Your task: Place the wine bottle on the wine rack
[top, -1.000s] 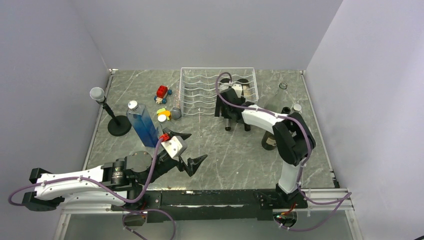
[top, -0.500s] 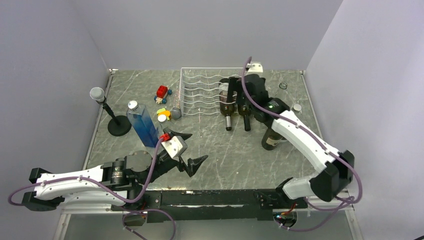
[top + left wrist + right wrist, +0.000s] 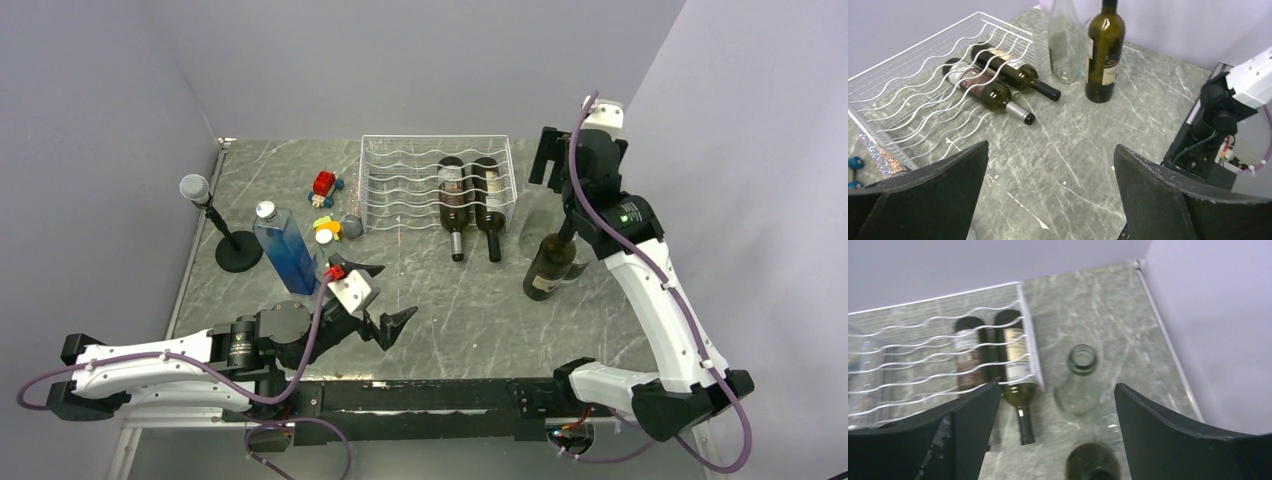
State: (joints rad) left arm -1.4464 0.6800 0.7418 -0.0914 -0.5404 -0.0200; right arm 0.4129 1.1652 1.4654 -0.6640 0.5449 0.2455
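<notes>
Nearest, the left claw (image 3: 385,295) hangs spread wide and empty over the counter (image 3: 450,310). Farther right, a dark wine bottle (image 3: 548,268) stands upright beside a clear bottle (image 3: 1079,382). Beyond, two more bottles (image 3: 453,190) lie in the rightmost grooves of the wine rack (image 3: 390,180), necks pointing nearward. The right claw (image 3: 1057,386) hovers high above the upright bottles, spread and seemingly empty.

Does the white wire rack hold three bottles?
No, the white wire rack holds only two dark glass wine bottles, lying side by side.
</notes>
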